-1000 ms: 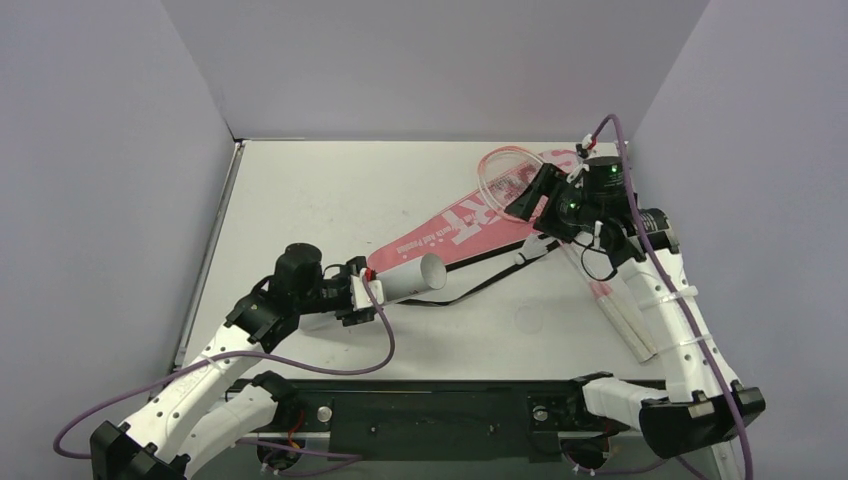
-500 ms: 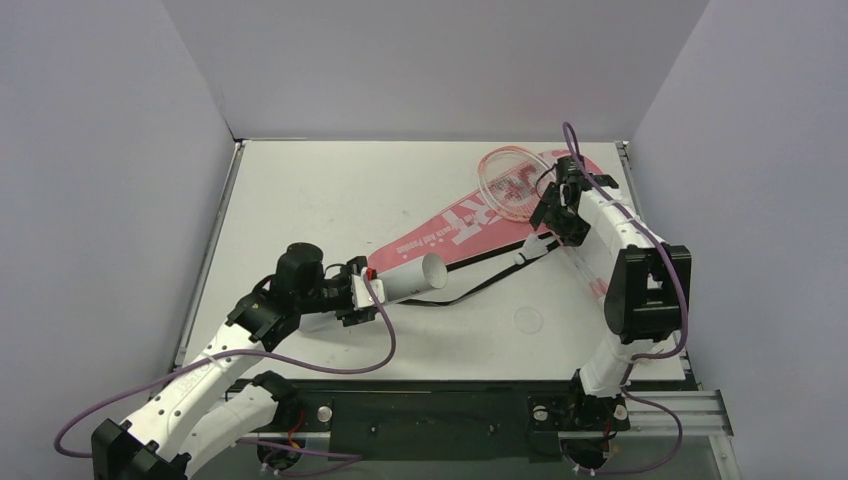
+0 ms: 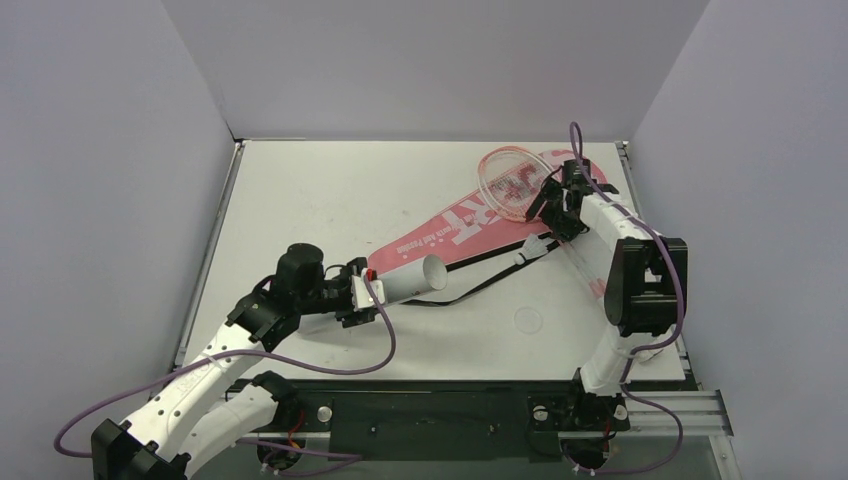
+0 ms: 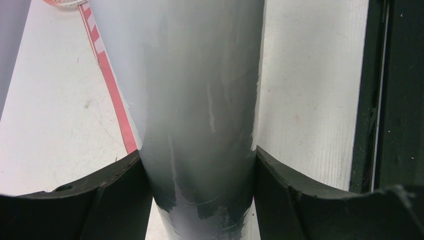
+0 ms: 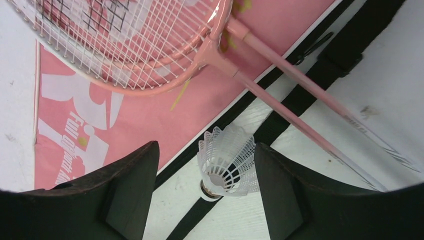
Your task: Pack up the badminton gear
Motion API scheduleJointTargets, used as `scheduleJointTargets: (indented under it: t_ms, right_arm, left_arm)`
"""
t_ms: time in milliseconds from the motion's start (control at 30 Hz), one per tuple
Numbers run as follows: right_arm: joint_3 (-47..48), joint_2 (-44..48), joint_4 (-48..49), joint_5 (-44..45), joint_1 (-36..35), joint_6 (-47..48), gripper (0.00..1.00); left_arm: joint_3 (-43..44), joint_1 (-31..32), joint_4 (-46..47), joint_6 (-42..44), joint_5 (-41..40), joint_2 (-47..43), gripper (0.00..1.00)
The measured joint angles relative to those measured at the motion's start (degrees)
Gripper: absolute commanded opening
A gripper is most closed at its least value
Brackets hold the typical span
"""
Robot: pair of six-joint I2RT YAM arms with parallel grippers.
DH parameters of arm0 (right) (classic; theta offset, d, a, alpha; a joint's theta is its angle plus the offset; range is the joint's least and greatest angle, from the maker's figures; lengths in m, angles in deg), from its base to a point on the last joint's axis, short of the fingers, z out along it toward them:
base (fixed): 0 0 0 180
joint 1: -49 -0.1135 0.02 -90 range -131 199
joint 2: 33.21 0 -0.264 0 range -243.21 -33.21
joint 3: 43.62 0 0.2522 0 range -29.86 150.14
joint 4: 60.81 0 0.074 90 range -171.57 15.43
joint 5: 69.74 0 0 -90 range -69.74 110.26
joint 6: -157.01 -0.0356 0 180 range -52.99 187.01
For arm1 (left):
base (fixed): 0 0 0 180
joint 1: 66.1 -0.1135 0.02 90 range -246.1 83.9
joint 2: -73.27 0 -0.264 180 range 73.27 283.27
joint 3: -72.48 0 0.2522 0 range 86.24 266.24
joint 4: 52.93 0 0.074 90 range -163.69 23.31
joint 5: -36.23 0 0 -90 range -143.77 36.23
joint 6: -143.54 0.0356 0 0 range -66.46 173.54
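1. My left gripper [image 3: 358,293] is clamped on the tube [image 3: 405,278], holding it near its closed end. In the wrist view both fingers [image 4: 112,195] press flat against its sides with no gap.
2. I hold the tube well up and nearly level over the table [image 3: 300,190], with its open mouth pointing right toward the middle. I judge this keeps the mouth ready to take a shuttlecock from the other arm.
3. The pink cover [image 3: 470,215] lies flat behind the tube, with its black strap [image 3: 490,283] trailing in front. The two rackets [image 5: 125,45] rest with their heads on the cover's wide end.
4. My right gripper [image 5: 206,149] is down at the far right, beside the racket shafts. Its fingers are wide apart.
5. The shuttlecock [image 5: 227,162] sits between them on the strap, lying on its side. It is close to the right finger and well clear of the left, so nothing is gripped yet.
6. I read this as lining up for the pick. The shafts lie just beside the shuttlecock, so closing could catch one.
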Motion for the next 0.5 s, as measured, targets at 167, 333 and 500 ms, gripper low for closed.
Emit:
scheduleJointTargets:
  t_ms: [167,333,500]
  right_arm:
    - [-3.9,-0.8,2.6,-4.0,-0.1,-0.4,0.59]
    - [-6.6,-0.8,3.7,-6.2,-0.1,-1.2,0.55]
    - [-11.9,1.7,4.5,-6.6,-0.7,-2.6,0.51]
  left_arm:
    - [0.0,0.0,-0.1,0.0,0.0,0.0,0.0]
    - [0.0,0.0,-0.2,0.0,0.0,-0.1,0.0]
    - [0.0,0.0,-0.5,0.0,0.0,-0.2,0.0]
